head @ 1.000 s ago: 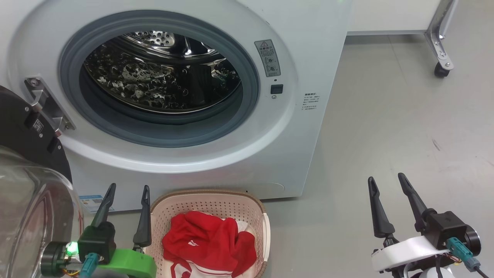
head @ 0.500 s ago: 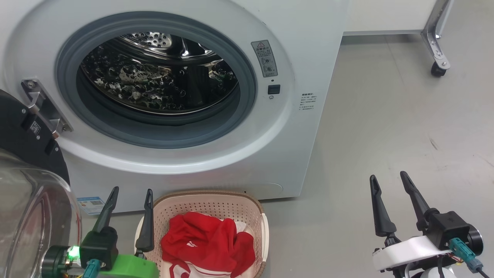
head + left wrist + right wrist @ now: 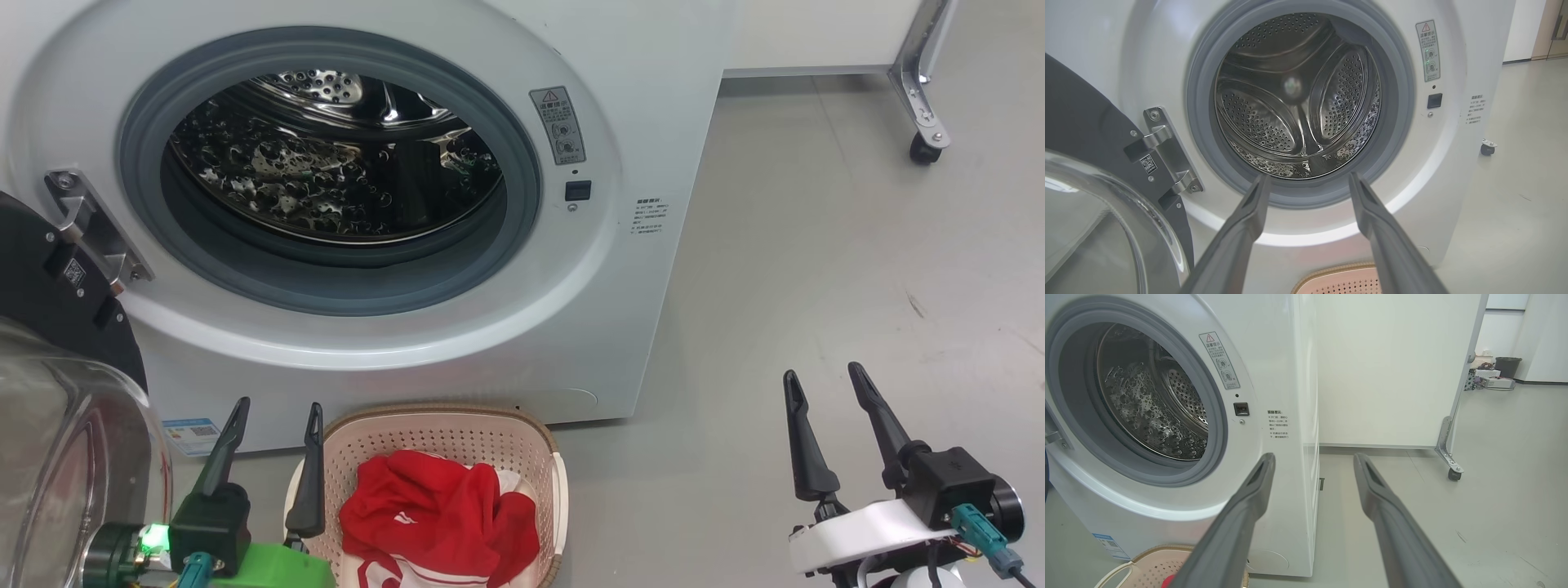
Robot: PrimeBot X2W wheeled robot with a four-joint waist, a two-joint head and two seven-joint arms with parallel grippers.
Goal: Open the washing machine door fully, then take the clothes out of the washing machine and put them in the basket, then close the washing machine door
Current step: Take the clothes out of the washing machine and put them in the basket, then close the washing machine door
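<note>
The white washing machine [image 3: 653,106] stands with its round port uncovered and its steel drum [image 3: 1298,102] holding nothing. Its door [image 3: 57,425], black-rimmed with a clear glass bowl, hangs swung out at the left on its hinge [image 3: 94,233]. On the floor in front sits the cream basket [image 3: 445,425] with the red clothes [image 3: 441,514] inside. My left gripper [image 3: 276,411] is open, just left of the basket, between it and the door glass. My right gripper [image 3: 823,380] is open over bare floor at the right, with nothing between its fingers.
Grey floor [image 3: 857,245] stretches to the right of the machine. A white partition on a metal leg with a caster [image 3: 922,151] stands at the far right. In the right wrist view a dark bin [image 3: 1508,366] and cables lie far off.
The picture has shifted slightly left as the camera moved. Both grippers stay open and nearly still; the left one sits a little lower and to the right in the view.
</note>
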